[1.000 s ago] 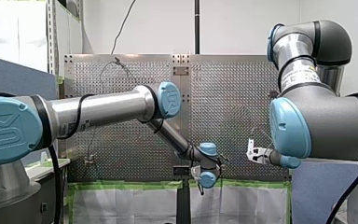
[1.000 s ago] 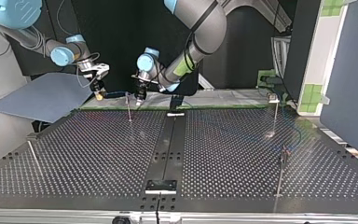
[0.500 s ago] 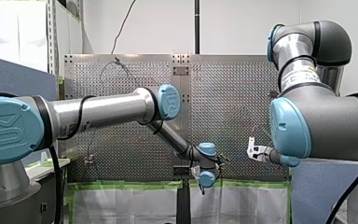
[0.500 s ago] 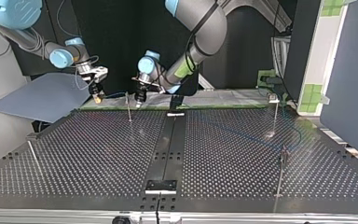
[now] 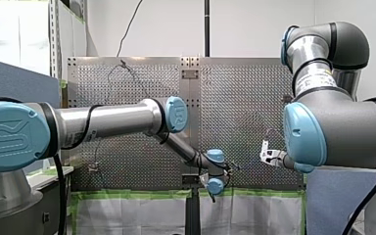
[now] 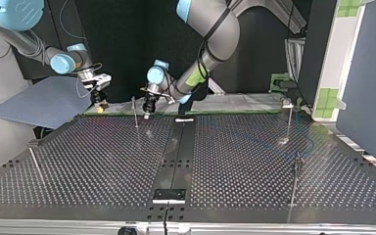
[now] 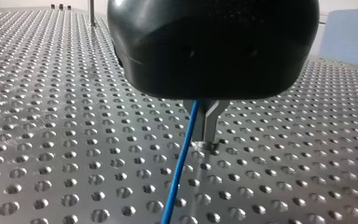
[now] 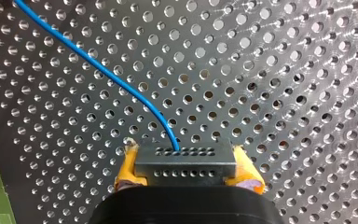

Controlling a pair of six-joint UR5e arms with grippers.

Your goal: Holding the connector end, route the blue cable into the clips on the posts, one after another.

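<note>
My right gripper (image 8: 185, 164) is shut with its yellow pads on the grey connector (image 8: 185, 156). The blue cable (image 8: 98, 70) leaves the connector and runs away over the perforated table. My left gripper (image 7: 209, 141) has its metal fingers shut on the blue cable (image 7: 182, 163), tips close above the table. In the top view my right gripper (image 6: 98, 102) hangs at the far left edge of the table and my left gripper (image 6: 148, 110) stands just right of a thin clip post (image 6: 135, 112). The cable between them barely shows there.
More posts stand on the perforated table (image 6: 103, 161): one at the top view's far right (image 6: 289, 120), one nearer on the right (image 6: 294, 181), one leaning at the left (image 6: 35, 165). A black rail (image 6: 176, 156) runs down the middle. A blue-grey board (image 6: 44, 100) lies beyond the left corner.
My right gripper has drawn the connector toward the top view's left. My left gripper has dropped closer to the table beside the clip post.
</note>
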